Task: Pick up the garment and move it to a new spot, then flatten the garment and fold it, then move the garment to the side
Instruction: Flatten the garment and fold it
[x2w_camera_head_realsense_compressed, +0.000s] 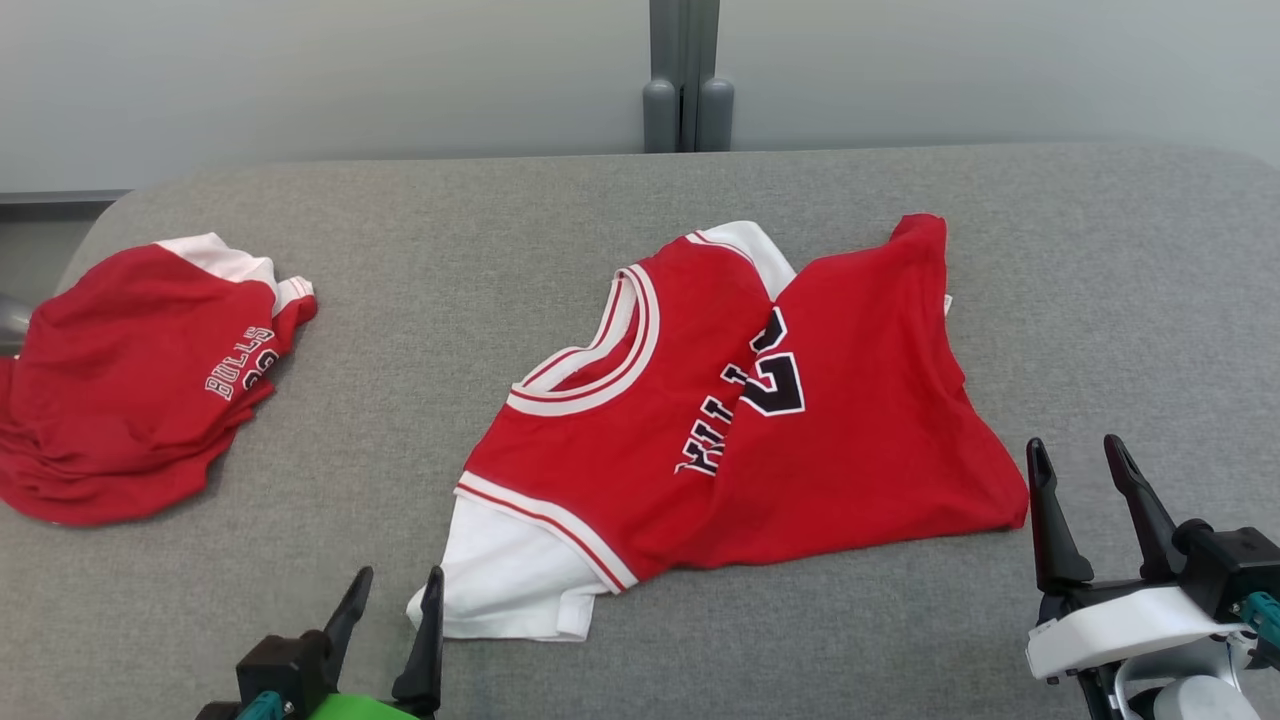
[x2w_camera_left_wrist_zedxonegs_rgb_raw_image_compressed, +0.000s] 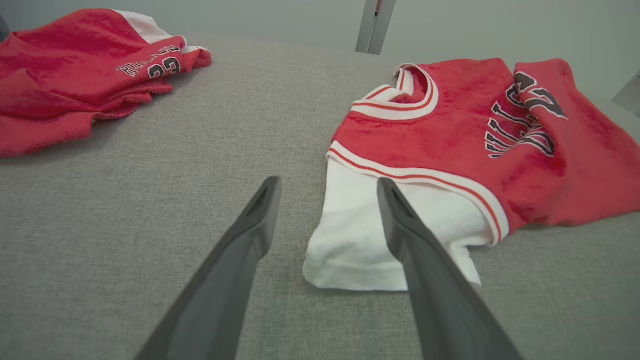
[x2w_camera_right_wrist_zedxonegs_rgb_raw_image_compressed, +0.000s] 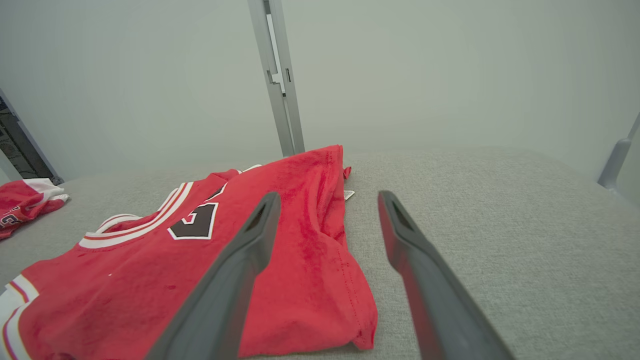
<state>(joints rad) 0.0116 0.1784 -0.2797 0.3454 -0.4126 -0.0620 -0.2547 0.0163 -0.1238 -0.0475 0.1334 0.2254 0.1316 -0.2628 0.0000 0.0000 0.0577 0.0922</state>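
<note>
The garment (x2w_camera_head_realsense_compressed: 740, 420) is a red jersey with white sleeves and black lettering, lying crumpled with one side folded over in the middle of the grey table. Its white sleeve (x2w_camera_left_wrist_zedxonegs_rgb_raw_image_compressed: 370, 225) points toward my left gripper (x2w_camera_head_realsense_compressed: 398, 585), which stands open just left of that sleeve with nothing between its fingers (x2w_camera_left_wrist_zedxonegs_rgb_raw_image_compressed: 260, 220). My right gripper (x2w_camera_head_realsense_compressed: 1080, 455) is open too, beside the jersey's lower right corner (x2w_camera_right_wrist_zedxonegs_rgb_raw_image_compressed: 350, 320), apart from the cloth. In the right wrist view the red cloth (x2w_camera_right_wrist_zedxonegs_rgb_raw_image_compressed: 280, 235) lies under and left of the fingers.
A pile of other red jerseys (x2w_camera_head_realsense_compressed: 130, 380) sits at the table's far left edge, also seen as a red pile (x2w_camera_left_wrist_zedxonegs_rgb_raw_image_compressed: 85, 65). A grey post (x2w_camera_head_realsense_compressed: 686, 75) rises behind the table's far edge. Bare grey table surface (x2w_camera_head_realsense_compressed: 1130, 300) stretches to the right of the garment.
</note>
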